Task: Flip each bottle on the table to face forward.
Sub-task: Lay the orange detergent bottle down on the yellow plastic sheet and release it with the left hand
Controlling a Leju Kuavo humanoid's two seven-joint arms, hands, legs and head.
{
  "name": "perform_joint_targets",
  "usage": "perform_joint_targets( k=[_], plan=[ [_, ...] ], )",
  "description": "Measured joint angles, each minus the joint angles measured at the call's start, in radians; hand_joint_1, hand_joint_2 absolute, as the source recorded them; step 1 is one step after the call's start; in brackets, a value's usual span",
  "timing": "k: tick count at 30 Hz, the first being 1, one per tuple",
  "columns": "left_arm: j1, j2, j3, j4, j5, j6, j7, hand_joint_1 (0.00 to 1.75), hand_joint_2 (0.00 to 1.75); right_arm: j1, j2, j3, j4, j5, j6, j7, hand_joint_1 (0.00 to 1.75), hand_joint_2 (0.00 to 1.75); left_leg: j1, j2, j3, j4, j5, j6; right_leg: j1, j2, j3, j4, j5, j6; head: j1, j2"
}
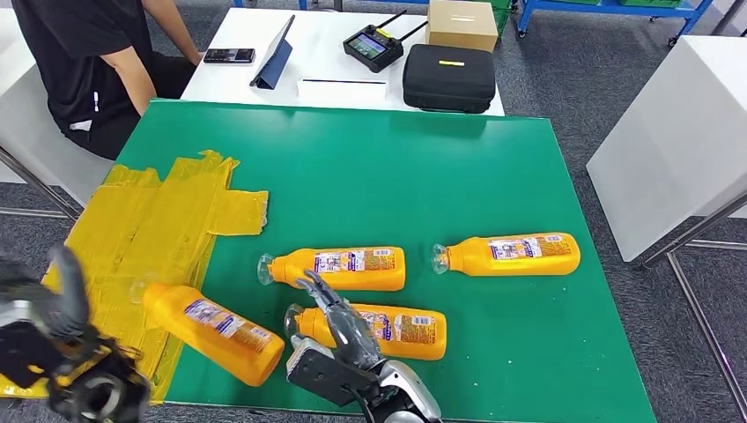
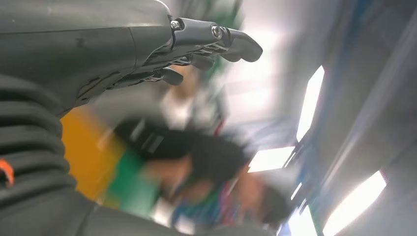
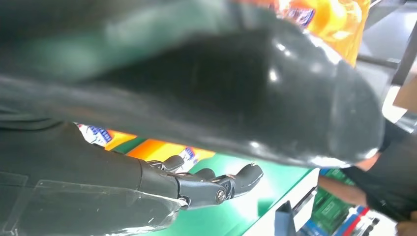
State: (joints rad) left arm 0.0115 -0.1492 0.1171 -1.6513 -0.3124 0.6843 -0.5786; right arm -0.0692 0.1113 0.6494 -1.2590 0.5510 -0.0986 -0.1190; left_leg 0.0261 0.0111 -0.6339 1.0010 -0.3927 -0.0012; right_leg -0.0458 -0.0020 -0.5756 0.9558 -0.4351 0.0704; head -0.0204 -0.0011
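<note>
Reaching with your right hand (image 1: 339, 330), fingers spread and empty over the bottle (image 1: 374, 331) at lower centre of the green table (image 1: 493, 176), you have yet to close around its body or roll its label forward.

Dark fingers (image 2: 236, 44), grey ribbed cover (image 2: 29, 147)

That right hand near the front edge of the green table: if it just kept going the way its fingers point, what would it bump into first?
Probably the nearest orange bottle: the right hand already lies over its neck end. Past that lies the middle bottle. Height above the bottle is unclear.
</note>
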Motion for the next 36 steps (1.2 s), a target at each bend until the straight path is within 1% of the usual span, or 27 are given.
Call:
perform_joint_targets(
  k=[2, 3, 5, 7, 10, 17, 23, 25, 27, 31, 36],
  plan=[
    [-0.043, -0.001, 0.100, 0.002, 0.021, 0.001, -0.071, 0.00, 0.00, -0.006, -0.002, 0.013, 0.010, -0.012, -0.001, -0.011, 0.00, 0.00, 0.001, 0.000, 0.000, 0.000, 0.000, 0.000, 0.000, 0.000, 0.000, 0.000, 0.000, 0.000, 0.000, 0.000],
    [-0.055, -0.001, 0.137, -0.002, 0.041, 0.001, -0.094, 0.00, 0.00, -0.008, -0.003, 0.018, 0.015, -0.017, -0.003, -0.015, 0.00, 0.00, 0.001, 0.000, 0.000, 0.000, 0.000, 0.000, 0.001, 0.000, 0.000, 0.000, 0.000, 0.000, 0.000, 0.000],
    [-0.063, -0.001, 0.185, -0.021, 0.078, 0.001, -0.115, 0.00, 0.00, -0.012, -0.005, 0.027, 0.025, -0.024, -0.007, -0.019, 0.00, 0.00, 0.001, 0.000, 0.000, 0.000, 0.000, 0.000, 0.000, 0.000, 0.000, 0.000, 0.000, 0.000, 0.000, 0.000],
    [-0.061, -0.001, 0.209, -0.045, 0.098, 0.001, -0.119, 0.00, 0.00, -0.016, -0.006, 0.033, 0.033, -0.029, -0.009, -0.019, 0.00, 0.00, 0.001, 0.000, 0.000, 0.000, 0.000, 0.000, 0.000, 0.000, 0.000, 0.000, 0.000, 0.000, 0.000, 0.000],
    [-0.042, -0.003, 0.222, -0.083, 0.129, 0.001, -0.122, 0.00, 0.00, -0.019, -0.006, 0.038, 0.043, -0.030, -0.016, -0.018, 0.00, 0.00, 0.000, 0.000, 0.000, 0.000, 0.000, -0.001, 0.000, 0.000, 0.000, 0.000, 0.000, 0.000, 0.000, 0.000],
    [0.032, -0.019, 0.218, -0.158, 0.160, 0.000, -0.123, 0.00, 0.00, -0.019, -0.009, 0.039, 0.051, 0.005, -0.035, 0.014, 0.00, 0.00, 0.001, 0.000, 0.000, 0.000, 0.000, -0.001, 0.000, 0.000, -0.001, 0.000, 0.000, -0.001, 0.000, 0.000],
    [0.062, -0.025, 0.215, -0.186, 0.175, 0.000, -0.123, 0.00, 0.00, -0.019, -0.014, 0.039, 0.051, 0.027, -0.040, 0.028, 0.00, 0.00, 0.001, 0.000, 0.000, 0.000, 0.000, -0.001, 0.000, 0.000, 0.000, 0.000, 0.000, 0.000, 0.000, 0.000],
    [0.068, -0.026, 0.213, -0.190, 0.176, 0.000, -0.123, 0.00, 0.00, -0.019, -0.015, 0.039, 0.050, 0.043, -0.046, 0.037, 0.00, 0.87, 0.001, 0.000, 0.000, 0.000, 0.000, -0.001, 0.000, 0.000, 0.000, 0.000, 0.000, 0.000, 0.000, 0.000],
    [0.074, -0.026, 0.207, -0.192, 0.179, 0.000, -0.123, 0.00, 0.00, -0.016, -0.016, 0.039, 0.045, 0.090, -0.062, 0.064, 0.00, 1.75, 0.001, 0.000, 0.000, 0.000, 0.000, -0.001, 0.000, 0.000, 0.000, 0.000, 0.000, 0.000, 0.000, 0.000],
    [0.092, -0.025, 0.190, -0.192, 0.197, 0.000, -0.123, 0.00, 0.00, 0.001, -0.018, 0.034, 0.010, 0.204, -0.084, 0.133, 0.00, 1.75, 0.001, 0.000, 0.000, 0.000, 0.000, -0.001, 0.000, 0.000, -0.001, 0.000, 0.000, 0.000, 0.000, 0.000],
    [0.101, -0.025, 0.176, -0.197, 0.200, 0.000, -0.123, 0.00, 0.00, 0.009, -0.022, 0.029, -0.024, 0.221, -0.085, 0.149, 0.00, 1.75, 0.001, 0.000, 0.000, 0.000, 0.000, -0.001, 0.000, 0.000, -0.001, 0.000, 0.000, 0.000, 0.000, 0.000]
  ],
)
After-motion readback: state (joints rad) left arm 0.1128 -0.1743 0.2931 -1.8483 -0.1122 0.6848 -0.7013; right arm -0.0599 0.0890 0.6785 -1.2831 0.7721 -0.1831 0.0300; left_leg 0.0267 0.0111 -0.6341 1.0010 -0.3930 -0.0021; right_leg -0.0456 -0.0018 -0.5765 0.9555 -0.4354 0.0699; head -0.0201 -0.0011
